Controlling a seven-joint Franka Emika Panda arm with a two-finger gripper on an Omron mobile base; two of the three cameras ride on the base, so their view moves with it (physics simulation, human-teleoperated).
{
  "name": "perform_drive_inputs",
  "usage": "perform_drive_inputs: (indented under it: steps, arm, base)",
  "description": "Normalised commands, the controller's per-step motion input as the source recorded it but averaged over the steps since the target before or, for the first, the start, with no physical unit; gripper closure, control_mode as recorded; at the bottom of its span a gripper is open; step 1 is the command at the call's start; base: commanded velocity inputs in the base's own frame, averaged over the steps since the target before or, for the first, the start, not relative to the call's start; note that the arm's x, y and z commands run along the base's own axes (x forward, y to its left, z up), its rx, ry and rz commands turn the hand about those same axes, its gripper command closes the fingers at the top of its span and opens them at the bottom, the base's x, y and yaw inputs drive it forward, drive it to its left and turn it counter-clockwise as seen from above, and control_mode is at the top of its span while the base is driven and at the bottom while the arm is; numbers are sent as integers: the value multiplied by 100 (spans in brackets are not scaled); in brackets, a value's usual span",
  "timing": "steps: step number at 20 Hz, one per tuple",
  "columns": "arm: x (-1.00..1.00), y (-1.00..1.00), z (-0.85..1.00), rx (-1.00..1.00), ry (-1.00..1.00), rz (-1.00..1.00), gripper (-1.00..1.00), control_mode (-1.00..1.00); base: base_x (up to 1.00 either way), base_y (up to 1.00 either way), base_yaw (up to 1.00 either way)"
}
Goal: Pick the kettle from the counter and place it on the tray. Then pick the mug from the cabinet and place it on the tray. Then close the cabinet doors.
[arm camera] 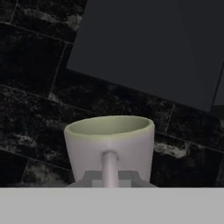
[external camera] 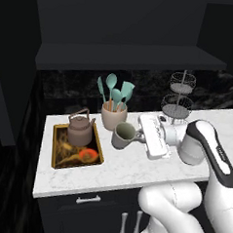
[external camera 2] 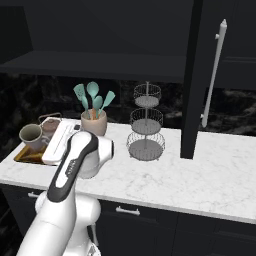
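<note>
A: What could go wrong from here?

B: The small grey-beige mug with pale green inside is gripped by its side handle only, so a swing or slip in the jaws can't be ruled out if the arm is moved fast. The mug is carried just right of the flat gold-rimmed tray with dark painted picture, and the squat brown-grey metal kettle w/ arched handle is already stood on the tray's back half. A knock against the kettle is poss. if the mug is brought in too low. The beige crock of teal utensils is just behind the mug too.

A: Gripper state?

B: The two-finger gripper is seen clamped tight on the handle; in the hand view the handle is pinched between the finger tips, the cup directly ahead of them, rim up.

A: Mug vs. counter?

B: It appears held above the white marble-veined counter, not resting. Free tray space is at the front, by the orange-red spot. The tall black cabinet door with silver bar handle is left open, to be shut after.
</note>
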Motion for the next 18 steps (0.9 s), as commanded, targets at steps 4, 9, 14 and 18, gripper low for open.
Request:
perform_drive_inputs:
  steps: [4,9,14,18]
  arm:
    - [29,26,-35,0,2,10,100,-100]
    - [16,27,-23,0,15,11,100,-100]
    - [12,24,-24,0,19,7,100,-100]
    - [8,5,-39,0,1,7,100,-100]
  base:
    - [0,0,0]
    - [0,0,0]
    - [0,0,0]
    - [0,0,0]
